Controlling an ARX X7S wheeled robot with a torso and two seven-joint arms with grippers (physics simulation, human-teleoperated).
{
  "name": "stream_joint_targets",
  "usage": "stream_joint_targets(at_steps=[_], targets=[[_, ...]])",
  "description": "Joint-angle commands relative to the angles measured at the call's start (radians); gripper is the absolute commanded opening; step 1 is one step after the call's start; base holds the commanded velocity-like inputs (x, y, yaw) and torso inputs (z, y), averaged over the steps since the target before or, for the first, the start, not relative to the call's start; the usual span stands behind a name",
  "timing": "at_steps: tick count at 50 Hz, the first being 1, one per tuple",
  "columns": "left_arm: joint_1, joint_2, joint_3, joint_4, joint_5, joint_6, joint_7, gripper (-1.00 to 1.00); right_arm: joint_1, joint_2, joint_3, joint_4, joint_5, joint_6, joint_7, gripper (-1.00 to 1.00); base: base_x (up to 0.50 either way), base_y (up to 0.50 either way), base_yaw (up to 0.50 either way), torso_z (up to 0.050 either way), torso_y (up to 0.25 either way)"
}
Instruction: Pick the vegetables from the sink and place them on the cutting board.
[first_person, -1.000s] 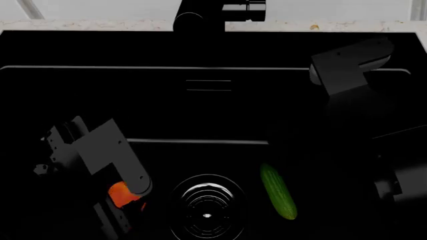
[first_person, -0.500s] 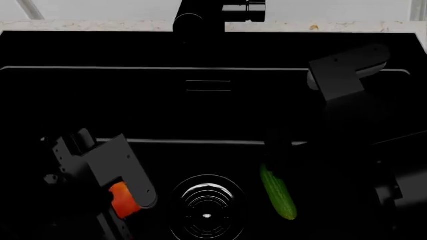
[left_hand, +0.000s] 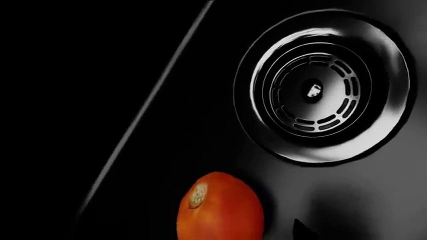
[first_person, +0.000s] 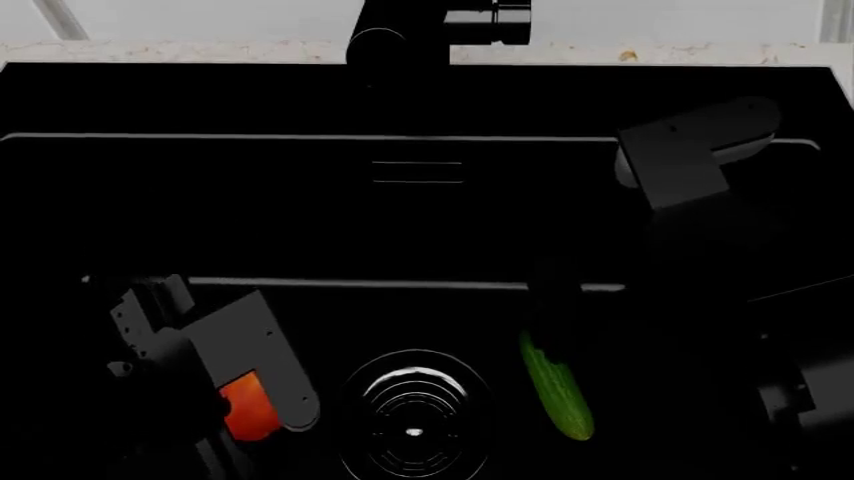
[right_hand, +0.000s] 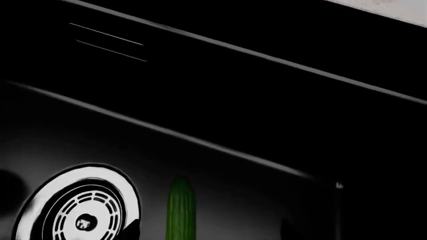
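Step in hand looks like first pick — your left gripper (first_person: 247, 425) low in sink (first_person: 427, 110), over tomato (first_person: 244, 410). Tomato sits on basin floor just beside drain (first_person: 414, 410), partly hidden under left wrist. Whether jaws straddle or touch it — you cannot tell; their state unreadable. Right gripper's jaws not visible either; cucumber (first_person: 557, 388) lies on drain's other side. Next: confirm jaws bracket tomato, close gently — round, glossy, may roll. Cutting board out of view.
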Motion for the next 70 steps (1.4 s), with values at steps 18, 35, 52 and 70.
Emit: stream_joint_targets(at_steps=[18, 35, 52, 70], targets=[[0.113, 0.108, -0.012, -0.223, 0.008, 0.111, 0.015, 1.0, -0.029, -0.008, 0.035, -0.021, 0.01, -0.002, -0.005, 1.0, -0.01, 0.0, 0.0, -0.006, -0.006], [0.096, 0.15, -0.001, -0.303, 0.012, 0.159, 0.011, 1.0, -0.043, -0.004, 0.042, -0.023, 0.027, -0.009, 0.007, 1.0, 0.01, 0.0, 0.0, -0.012, -0.015], [0.092, 0.202, 0.016, -0.4, 0.016, 0.239, 0.009, 1.0, -0.066, 0.008, 0.06, -0.05, 0.05, 0.005, 0.03, 1.0, 0.02, 0.0, -0.01, -0.018, -0.023], [0.117, 0.194, -0.031, -0.275, 0.014, 0.26, -0.062, -1.0, -0.062, 0.013, 0.047, -0.039, 0.072, 0.013, 0.042, 1.0, 0.03, 0.0, -0.02, -0.024, -0.034]])
